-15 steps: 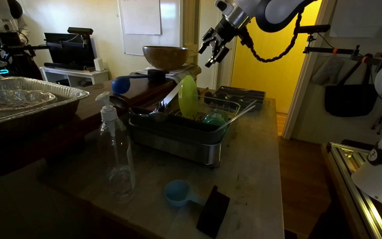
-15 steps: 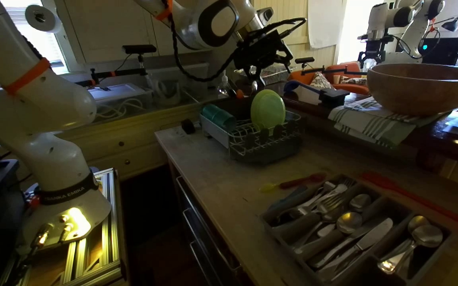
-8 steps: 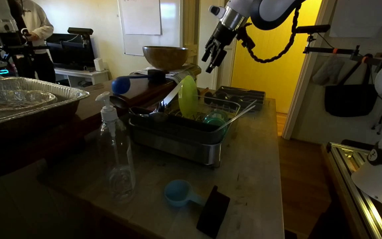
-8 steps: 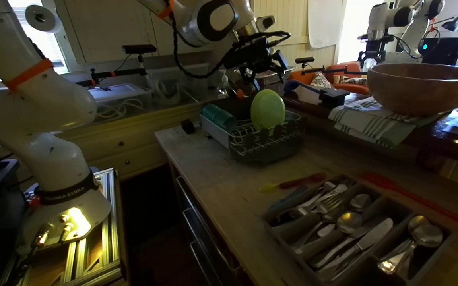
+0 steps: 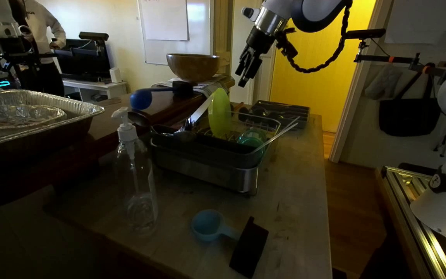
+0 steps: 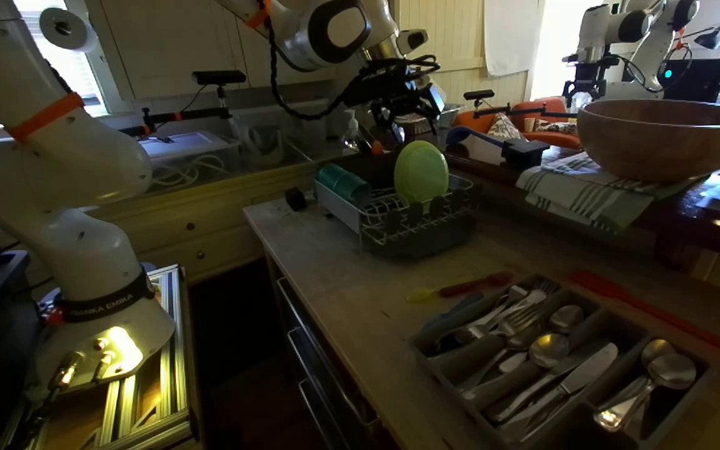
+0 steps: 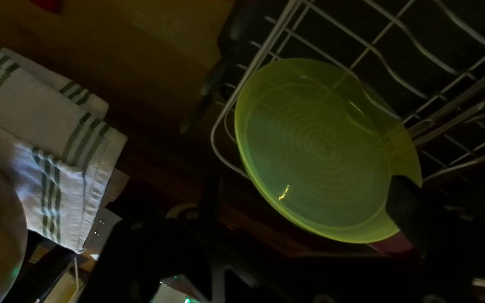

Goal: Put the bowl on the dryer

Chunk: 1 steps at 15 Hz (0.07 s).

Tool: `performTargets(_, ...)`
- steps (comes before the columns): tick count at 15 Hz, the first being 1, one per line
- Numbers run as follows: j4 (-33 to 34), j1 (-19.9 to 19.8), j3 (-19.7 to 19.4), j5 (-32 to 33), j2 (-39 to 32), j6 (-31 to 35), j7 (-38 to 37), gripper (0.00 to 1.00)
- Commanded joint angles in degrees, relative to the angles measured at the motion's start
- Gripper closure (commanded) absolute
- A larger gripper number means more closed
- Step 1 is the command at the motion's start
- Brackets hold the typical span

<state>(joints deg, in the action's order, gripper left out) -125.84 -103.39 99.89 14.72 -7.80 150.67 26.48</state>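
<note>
The lime-green bowl [image 6: 421, 174] is stood on edge in the dish-drying rack [image 6: 419, 242]. Higher up, the Panda arm [image 6: 294, 40] is bent, its gripper [image 7: 307, 182] angled downward with the fingers [image 7: 409, 206] spread wide.

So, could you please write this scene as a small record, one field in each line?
Main item: green bowl, on its edge in the dish rack
Tool: open, higher than the green bowl, not touching it
Task state: green bowl seems already placed
Wooden bowl: on a striped towel
Pump bottle: clear, upright on the counter
</note>
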Motion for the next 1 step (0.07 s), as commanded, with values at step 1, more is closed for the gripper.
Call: performTargets(1,0.0,0.0,0.0,0.0,0.0,0.0,-0.2,0.00)
